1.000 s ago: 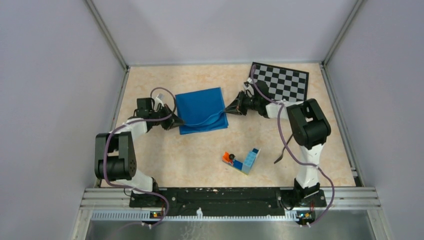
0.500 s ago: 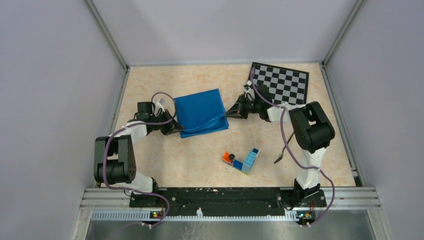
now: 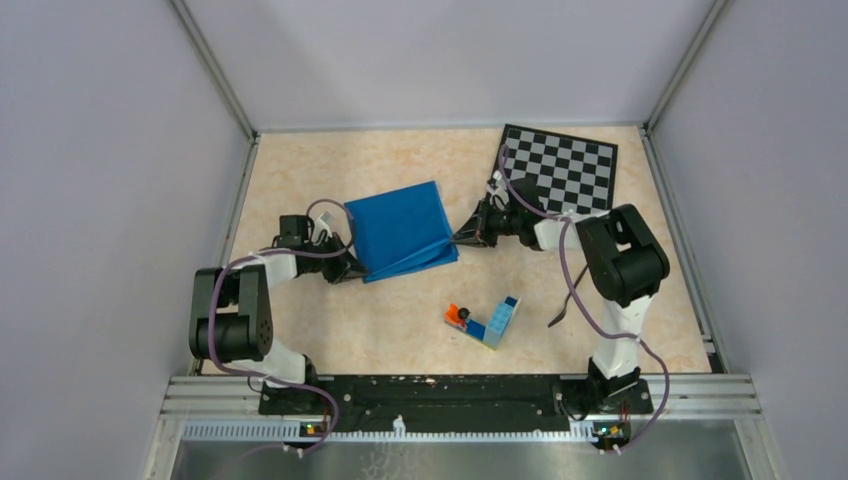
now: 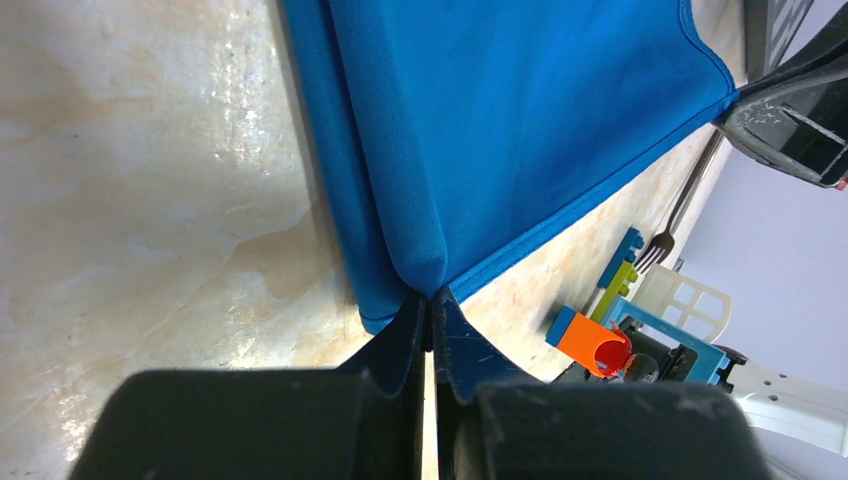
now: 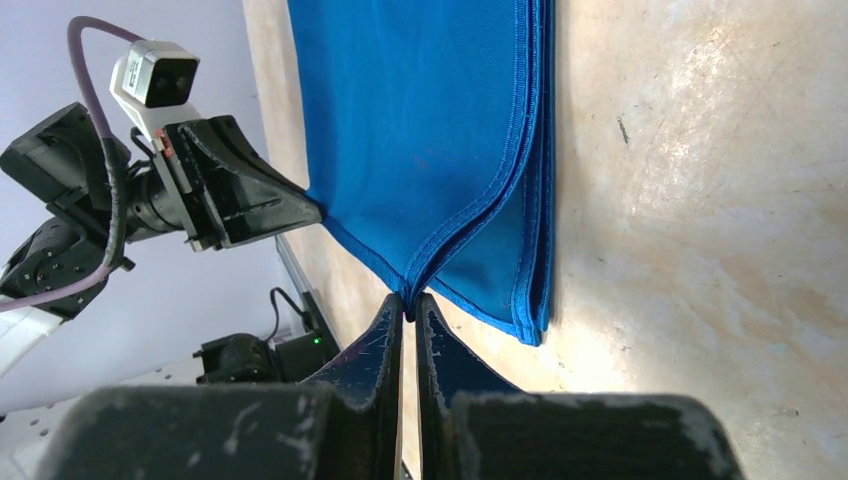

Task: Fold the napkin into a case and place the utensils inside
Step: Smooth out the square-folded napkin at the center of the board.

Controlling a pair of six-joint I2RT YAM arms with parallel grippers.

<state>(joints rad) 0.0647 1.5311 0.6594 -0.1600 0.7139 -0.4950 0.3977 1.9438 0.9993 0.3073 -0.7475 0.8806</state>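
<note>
The blue napkin lies folded on the table left of centre. My left gripper is shut on its near left corner, the tips pinching a fold of cloth. My right gripper is shut on the near right corner, where the hemmed layers meet. The cloth is stretched taut between the two grippers, and in the right wrist view lower layers of the napkin rest on the table. A dark fork lies by the right arm's base and also shows as the fork in the left wrist view.
A chessboard lies at the back right. A cluster of toy bricks, blue, green and orange, sits near the front centre. Grey walls enclose the table on three sides.
Both grippers have moved toward the near side with the napkin's edge in them, the left one more. The cloth now stretches tighter and sits skewed.
</note>
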